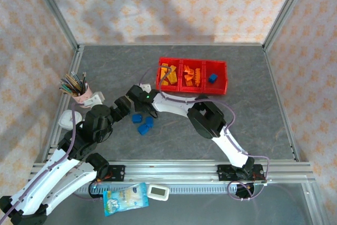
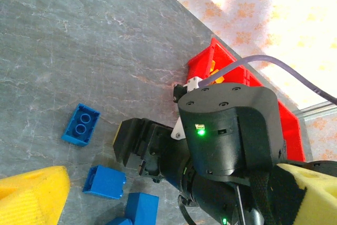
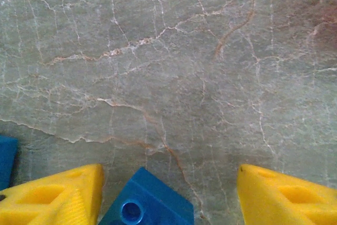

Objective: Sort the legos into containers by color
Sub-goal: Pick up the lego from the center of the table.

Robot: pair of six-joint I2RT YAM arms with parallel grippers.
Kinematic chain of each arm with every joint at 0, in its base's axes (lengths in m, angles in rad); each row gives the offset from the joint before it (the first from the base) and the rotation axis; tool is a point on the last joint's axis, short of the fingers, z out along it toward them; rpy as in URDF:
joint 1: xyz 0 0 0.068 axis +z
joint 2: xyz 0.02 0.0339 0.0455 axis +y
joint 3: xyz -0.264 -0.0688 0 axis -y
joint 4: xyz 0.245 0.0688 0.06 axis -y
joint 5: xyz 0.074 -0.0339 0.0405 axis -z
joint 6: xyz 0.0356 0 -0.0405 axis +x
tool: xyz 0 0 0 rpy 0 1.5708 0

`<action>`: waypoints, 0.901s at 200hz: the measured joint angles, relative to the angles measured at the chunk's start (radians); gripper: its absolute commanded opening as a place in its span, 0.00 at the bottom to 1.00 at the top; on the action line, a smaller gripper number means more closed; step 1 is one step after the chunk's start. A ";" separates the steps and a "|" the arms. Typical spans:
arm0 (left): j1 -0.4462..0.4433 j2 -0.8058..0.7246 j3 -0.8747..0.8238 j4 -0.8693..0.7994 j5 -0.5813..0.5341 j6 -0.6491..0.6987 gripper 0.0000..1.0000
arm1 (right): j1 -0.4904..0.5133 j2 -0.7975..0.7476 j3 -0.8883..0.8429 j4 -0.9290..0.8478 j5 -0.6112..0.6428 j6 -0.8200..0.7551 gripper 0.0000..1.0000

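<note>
The red containers [image 1: 219, 89] stand at the back of the table. Their left and middle bins hold yellow and orange legos [image 1: 181, 75], and the right bin holds one blue lego [image 1: 212, 77]. Several blue legos [image 1: 142, 122] lie loose on the table in front of them. My right gripper [image 3: 169, 196] hangs low over the table, open, with a blue lego [image 3: 150, 201] between its yellow fingers, close to the left one and well clear of the right one. My left gripper [image 2: 171, 183] is open just to the left, facing the right arm's wrist [image 2: 226, 125] and more blue legos [image 2: 80, 125].
A pink pencil cup [image 1: 79, 92] stands at the left edge with white objects [image 1: 68, 119] near it. A snack packet [image 1: 124, 198] and a small white device [image 1: 158, 192] lie by the front rail. The two arms meet closely near the loose legos.
</note>
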State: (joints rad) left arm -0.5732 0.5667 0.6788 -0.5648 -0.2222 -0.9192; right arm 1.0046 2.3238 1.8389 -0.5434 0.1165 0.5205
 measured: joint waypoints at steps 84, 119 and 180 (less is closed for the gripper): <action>0.000 0.005 -0.002 0.000 0.000 0.000 0.99 | 0.009 -0.037 -0.043 -0.052 0.027 0.028 0.60; 0.000 0.005 -0.002 0.000 0.000 0.000 0.99 | 0.009 -0.053 -0.056 -0.075 0.015 0.042 0.64; 0.000 0.014 -0.002 0.000 0.000 0.000 0.99 | 0.009 -0.076 -0.096 -0.092 -0.042 0.038 0.56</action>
State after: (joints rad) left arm -0.5732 0.5804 0.6765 -0.5648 -0.2218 -0.9192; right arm 1.0138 2.2482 1.7428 -0.6350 0.0742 0.5587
